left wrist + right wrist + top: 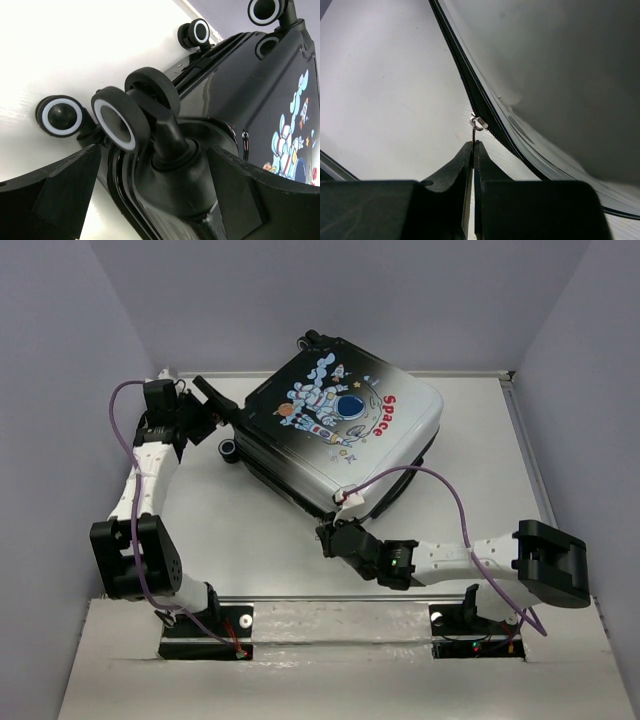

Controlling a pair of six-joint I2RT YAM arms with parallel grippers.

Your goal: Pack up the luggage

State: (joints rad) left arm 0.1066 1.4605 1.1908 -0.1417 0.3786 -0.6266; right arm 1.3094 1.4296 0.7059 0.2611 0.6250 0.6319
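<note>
The luggage (340, 425) lies flat and closed on the table, astronaut print and red "Space" facing up. My left gripper (222, 412) is open at its black wheel end, one jaw on each side of the corner wheel housing (175, 165), below a black wheel (116, 124). My right gripper (328, 536) is at the near white edge, shut on the thin metal zipper pull (473, 135). The pull hangs from the slider (478, 121) on the dark zipper track (465, 80).
White table surface (250, 530) lies between the arms and the case. Grey walls enclose the table at left, right and back. A purple cable (440, 480) arcs over the case's near right corner. Other wheels (60, 116) rest on the table.
</note>
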